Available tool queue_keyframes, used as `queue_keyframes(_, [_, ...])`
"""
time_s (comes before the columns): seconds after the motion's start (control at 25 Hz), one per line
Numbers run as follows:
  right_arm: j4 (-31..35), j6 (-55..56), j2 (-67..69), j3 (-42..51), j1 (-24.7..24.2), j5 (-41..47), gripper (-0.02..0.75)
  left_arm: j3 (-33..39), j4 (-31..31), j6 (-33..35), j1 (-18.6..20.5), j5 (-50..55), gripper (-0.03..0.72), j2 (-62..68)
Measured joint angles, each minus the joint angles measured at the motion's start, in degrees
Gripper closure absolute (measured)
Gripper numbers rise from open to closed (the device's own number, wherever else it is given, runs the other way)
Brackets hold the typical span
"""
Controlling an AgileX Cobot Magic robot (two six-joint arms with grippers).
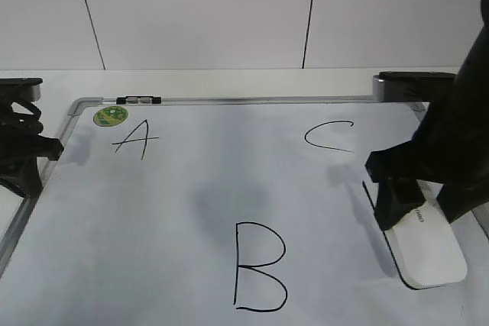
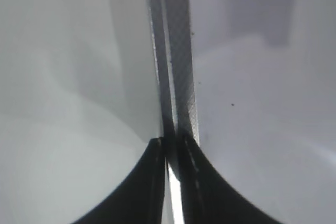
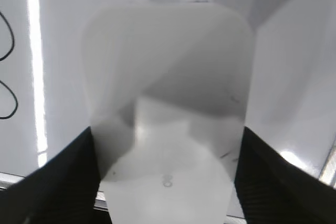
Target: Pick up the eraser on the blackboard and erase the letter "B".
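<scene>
The white eraser (image 1: 428, 253) lies on the right side of the blackboard (image 1: 191, 181), to the right of the large black letter "B" (image 1: 260, 267). My right gripper (image 1: 399, 211) is shut on the eraser's far end. In the right wrist view the eraser (image 3: 168, 77) fills the space between both fingers (image 3: 167, 150), and the curves of the "B" (image 3: 6, 77) show at the left edge. My left gripper (image 1: 46, 146) is shut and empty over the board's left frame. In the left wrist view its fingers (image 2: 173, 142) sit above the grey frame (image 2: 178, 66).
A smaller "A" (image 1: 136, 140) and a green sticker (image 1: 110, 116) are at the board's far left, and a "C" (image 1: 330, 137) at the far right. A black-and-silver clip (image 1: 138, 100) sits on the far edge. A white wall stands behind.
</scene>
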Motion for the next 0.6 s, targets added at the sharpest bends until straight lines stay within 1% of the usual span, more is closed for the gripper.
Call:
queue_keyframes(0.2, [0.0,1.4,3.3,-2.0,5.4,-1.1,0.172,0.0,0.0,0.0,0.0,0.0,0.639,0.0])
queue_keyframes(0.4, [0.0,2.0,10.7,-7.8,10.3,-0.6,0.172,0.0,-0.1,0.0,0.0,0.1,0.639,0.0])
queue_keyframes(0.6, [0.0,2.0,15.8,-13.8,13.8,1.9,0.172,0.0,-0.1,0.0,0.0,0.2,0.639,0.0])
